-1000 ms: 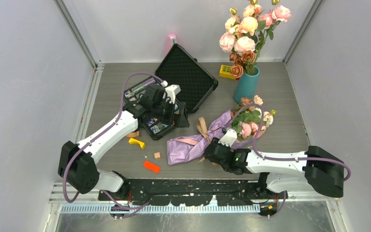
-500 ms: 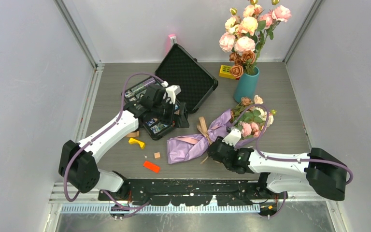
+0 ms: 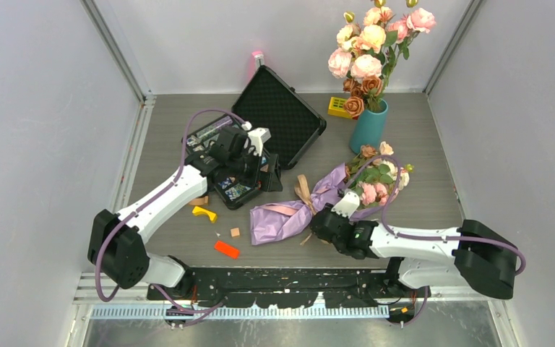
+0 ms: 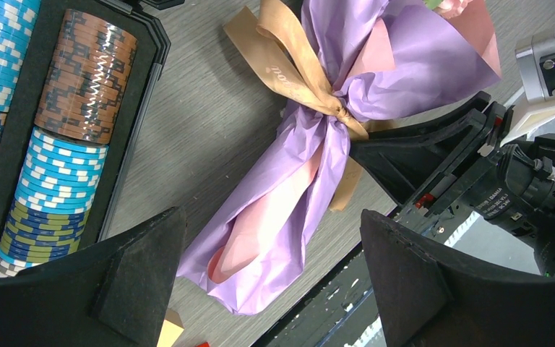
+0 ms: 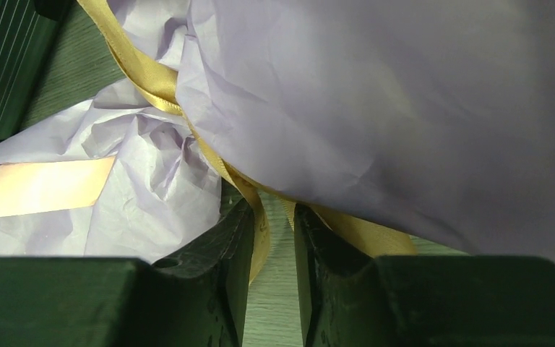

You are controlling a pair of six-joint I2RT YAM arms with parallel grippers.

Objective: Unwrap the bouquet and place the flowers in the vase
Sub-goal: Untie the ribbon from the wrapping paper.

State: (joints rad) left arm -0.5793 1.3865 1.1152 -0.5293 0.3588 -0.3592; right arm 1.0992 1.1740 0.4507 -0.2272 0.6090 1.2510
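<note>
Nothing's really reading clean here. The tan ribbon (image 4: 282, 66) on the bouquet (image 4: 412, 69) is showing faint script, and the right arm's black housing (image 4: 512, 208) is carrying tiny white print. Both are too blurry to make out.

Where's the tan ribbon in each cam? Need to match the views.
Top external: tan ribbon sits at centre, tied round the middle of the wrapped bundle.
Left wrist: tan ribbon is at top centre, its bow running down to the knot.
Right wrist: tan ribbon runs from upper left to centre, with one tail hanging between the right pincer fingers.
Shared landmark: lilac paper.
</note>
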